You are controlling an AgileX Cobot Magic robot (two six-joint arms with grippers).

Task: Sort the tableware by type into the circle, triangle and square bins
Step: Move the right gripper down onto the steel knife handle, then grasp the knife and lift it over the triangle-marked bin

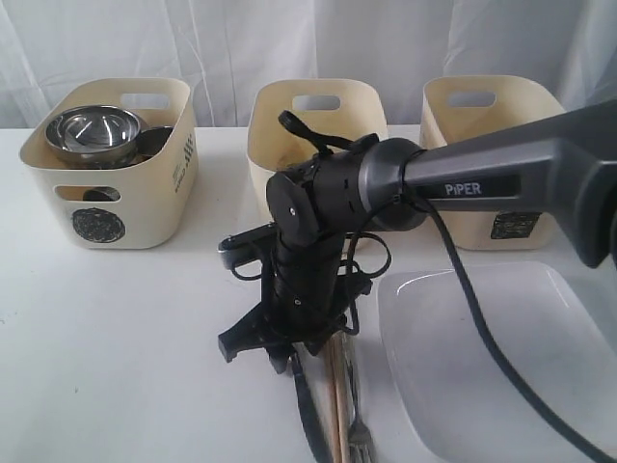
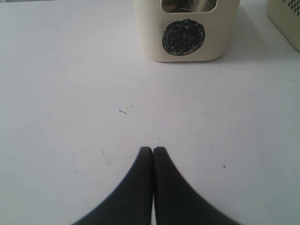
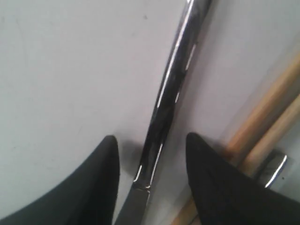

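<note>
Steel lies between the fingers of my right end effector (image 3: 151, 138): the knife (image 3: 164, 108), as I take it, flat on the desk (image 3: 61, 70). The jaws stand wide, one finger on each side of the handle, with nothing held yet.

To pick it well, I judge I should go straight down until both fingertips meet the desk. I should keep the handle centred in the gap and close slowly. The handle looks thin and smooth, so it may slip or roll out if I pinch high or off-centre. One finger needs care. The chopsticks (image 3: 262, 117) lie just beside the knife on that side, and I cannot tell whether they touch the finger. Closing there could drag them along. A level lift should keep the blade from swinging.

The knife runs lengthwise through the gap, about midway between the fingers and across their closing line.

Beyond the chopsticks lies the fork (image 1: 359, 439), and next to it the plate (image 1: 540, 386). My left end effector (image 2: 153, 152) is pressed shut, holding nothing, over bare desk. It faces the circle bin (image 1: 145, 207), which holds bowls (image 1: 92, 133). Farther along the row stand the middle bin (image 1: 362, 111) and the right bin (image 1: 472, 231). My arm hides the middle bin's mark, and I cannot read the right bin's.
</note>
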